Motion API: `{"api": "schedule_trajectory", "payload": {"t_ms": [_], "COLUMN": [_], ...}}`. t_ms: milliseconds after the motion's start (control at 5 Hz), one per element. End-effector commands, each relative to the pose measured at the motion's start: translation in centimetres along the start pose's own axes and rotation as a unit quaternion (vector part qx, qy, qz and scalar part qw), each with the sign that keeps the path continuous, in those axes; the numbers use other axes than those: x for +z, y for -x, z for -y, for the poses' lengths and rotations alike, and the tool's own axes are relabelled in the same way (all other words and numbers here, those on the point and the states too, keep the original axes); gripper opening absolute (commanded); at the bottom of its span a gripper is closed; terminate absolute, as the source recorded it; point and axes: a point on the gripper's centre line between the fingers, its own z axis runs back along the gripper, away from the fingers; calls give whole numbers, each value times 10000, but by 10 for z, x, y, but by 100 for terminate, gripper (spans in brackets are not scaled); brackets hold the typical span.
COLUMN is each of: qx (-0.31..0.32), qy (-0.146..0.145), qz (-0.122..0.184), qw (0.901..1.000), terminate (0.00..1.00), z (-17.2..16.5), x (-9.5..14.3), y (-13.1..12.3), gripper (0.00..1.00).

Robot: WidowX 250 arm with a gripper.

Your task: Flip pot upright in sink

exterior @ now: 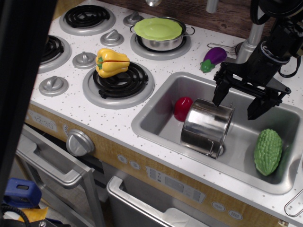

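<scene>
The shiny steel pot [206,127] lies tilted on its side in the sink [156,126], its closed bottom toward the left and its rim toward the right, near the basin's middle. My black gripper [237,105] hangs open just above and to the right of the pot, its two fingers spread wide, one finger tip [218,97] close over the pot's upper rim. It holds nothing.
A red toy [182,108] lies in the sink against the pot's left side. A green bumpy gourd [268,151] lies at the sink's right. A purple eggplant [213,57] sits on the counter behind. A green-lidded pot [159,32] and a yellow pepper [111,62] sit on the stove burners. The faucet [251,40] stands behind the sink.
</scene>
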Motion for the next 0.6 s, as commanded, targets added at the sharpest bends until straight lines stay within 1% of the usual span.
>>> {"api": "schedule_trajectory", "payload": {"t_ms": [0,200,400], "qx": [0,-286,-576], "qy": [0,-635,-1073], "qz": [0,226,251], "qw": [10000,9973,9922], "terminate": [0,0,0], "z": [0,-1,-5], "x": [0,-5,-7], "y": [0,3,1], "gripper": [100,100,100]}}
